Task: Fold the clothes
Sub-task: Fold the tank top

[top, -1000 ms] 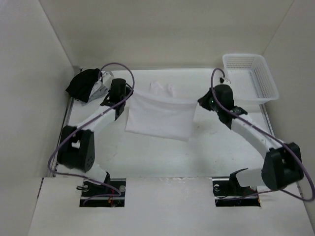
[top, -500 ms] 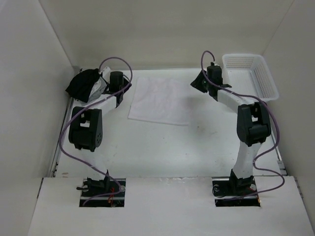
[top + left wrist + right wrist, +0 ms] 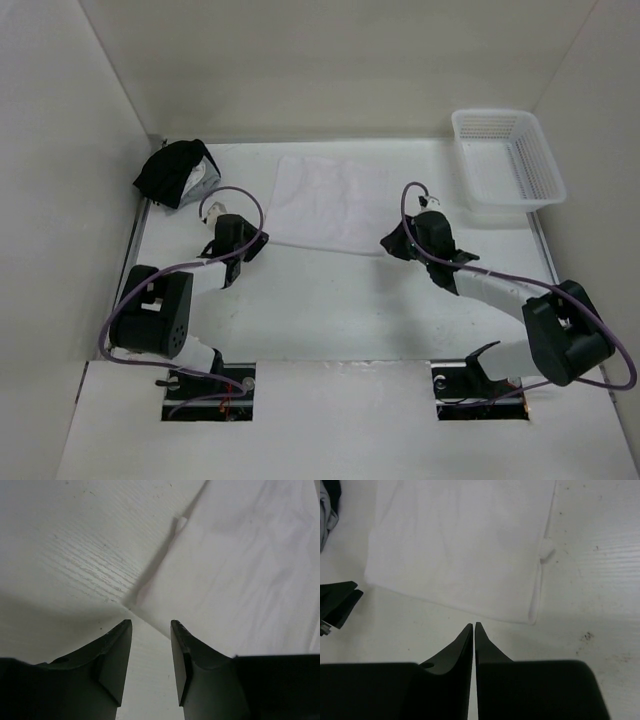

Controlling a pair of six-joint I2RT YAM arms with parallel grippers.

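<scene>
While white garment [image 3: 328, 205] is lying flat at far centre of table [image 3: 330, 300], left gripper [image 3: 151, 622] is hovering with jaws apart, empty, just beside near-left corner. Right gripper [image 3: 474, 625] is sitting closed on nothing before near-right corner. Judging next step: opening right jaws, pinching both corners together, lifting evenly, keeping edges aligned.

Built as two slim arms, white tubular links between bulky black joint housings, on the left arm [image 3: 190, 275] and the right arm [image 3: 500, 290] alike. Trailed by a thin purple cable [image 3: 236, 189] looping from each wrist down to black base mounts [image 3: 205, 382] set in cut-outs at the near edge of the bench [image 3: 330, 300]. Tipped with matte black claws, left claw [image 3: 150, 625] and right claw [image 3: 474, 626], smooth fingers tapering to blunt wedges.
</scene>
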